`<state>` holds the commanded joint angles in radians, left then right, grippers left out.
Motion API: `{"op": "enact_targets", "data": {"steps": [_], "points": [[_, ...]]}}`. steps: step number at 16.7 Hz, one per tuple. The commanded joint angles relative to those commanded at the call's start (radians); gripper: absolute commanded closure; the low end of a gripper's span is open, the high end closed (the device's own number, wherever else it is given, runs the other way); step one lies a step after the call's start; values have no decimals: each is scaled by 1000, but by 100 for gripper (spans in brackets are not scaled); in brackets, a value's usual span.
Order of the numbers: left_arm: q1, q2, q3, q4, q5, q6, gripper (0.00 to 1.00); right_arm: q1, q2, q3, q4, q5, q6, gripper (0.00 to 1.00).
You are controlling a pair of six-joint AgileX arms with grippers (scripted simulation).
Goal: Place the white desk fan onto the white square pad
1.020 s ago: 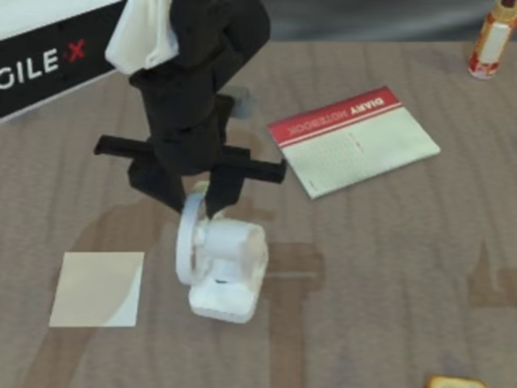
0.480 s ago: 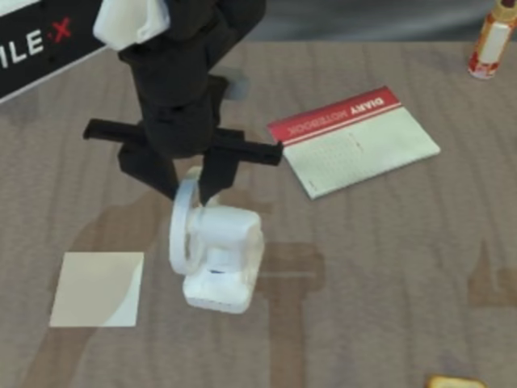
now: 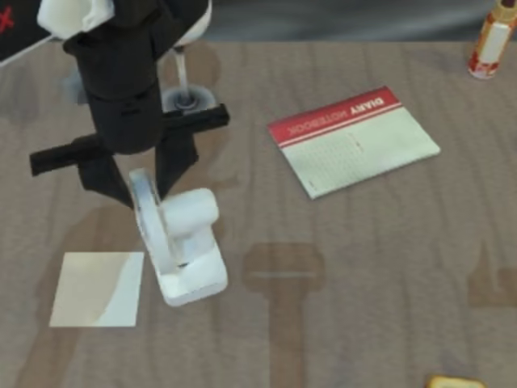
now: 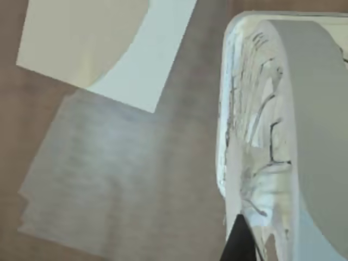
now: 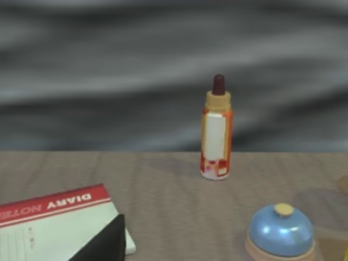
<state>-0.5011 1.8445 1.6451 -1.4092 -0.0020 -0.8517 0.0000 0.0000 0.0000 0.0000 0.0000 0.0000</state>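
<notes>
One arm worked: the left gripper (image 3: 144, 187) clamped the fan (image 3: 179, 242) by its ring guard, tilted, just right of the square pad (image 3: 98, 288), whose near edge stayed uncovered; bare table (image 3: 363, 283) lay rightward toward the notebook (image 3: 354, 140).

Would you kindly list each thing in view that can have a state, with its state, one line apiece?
Fan: held by its ring in the left claw, not on the pad.
Pad: flat on the table, bare, left of the fan.
Notebook: shut, lying flat.
Bottle: upright, capped.
Bell: upright on the table.
Lamp: upright behind the left arm.
Right claw: only its tip in view.
</notes>
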Motion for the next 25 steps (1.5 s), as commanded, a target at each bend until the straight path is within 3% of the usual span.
{"op": "enact_targets", "data": {"steps": [7,11,14,19,25], "points": [[153,-118,-123,-34,-6,-692,100,0,0,0,0,0,0,0],[220,-188,-180,-32,-7,-930,100,0,0,0,0,0,0,0],[243,-213,-197,-28,-6,-996,100,0,0,0,0,0,0,0],[238,-210,-198,-24,-6,-994,100,0,0,0,0,0,0,0],[247,-205,-323,107,-6,-994,100,0,0,0,0,0,0,0]]}}
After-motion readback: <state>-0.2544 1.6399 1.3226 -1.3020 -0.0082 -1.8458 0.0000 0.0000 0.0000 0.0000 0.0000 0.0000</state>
